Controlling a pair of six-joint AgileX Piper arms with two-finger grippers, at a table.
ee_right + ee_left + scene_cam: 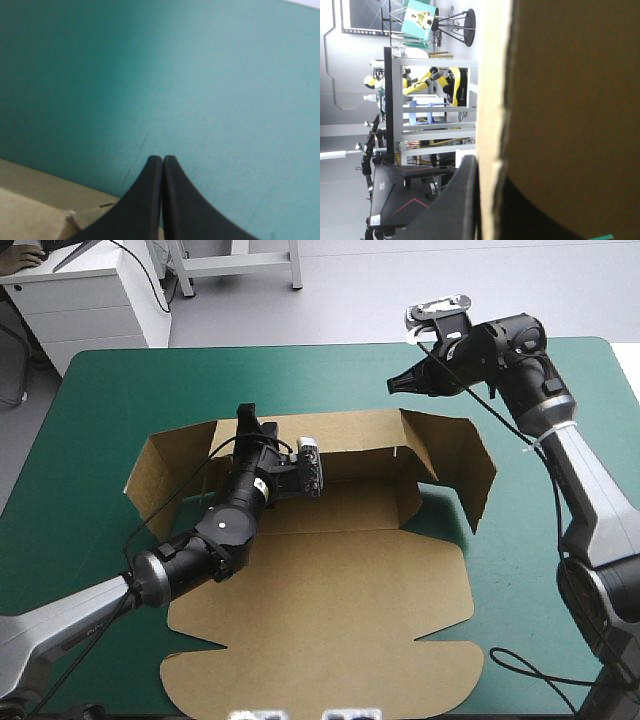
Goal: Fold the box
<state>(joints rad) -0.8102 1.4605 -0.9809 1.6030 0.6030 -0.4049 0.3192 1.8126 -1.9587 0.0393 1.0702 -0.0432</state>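
The brown box (pixel 330 590) lies mid-table; the left gripper (pixel 247 420) pinches its raised far wall (pixel 350 430) at 11 o'clock. The right gripper (pixel 393 386), clenched empty at 1 o'clock, should open and hold the side flap (pixel 462 462)

the box (pixel 570 100) wall hides the table (pixel 90 400) ahead of the left pincer (pixel 247 420).

High view: we see soft, even light from above. The box (pixel 340 580) is unevenly lit, its raised right wall throws a faint shadow on the teal-green cover (pixel 100 390) beside it, and the left arm (pixel 215 530) shades the board beneath it. Left wrist view: the board stands dark against a bright room, with its cut edge pale. Right wrist view: the cover dims toward the box, and we cannot tell what casts that shade.
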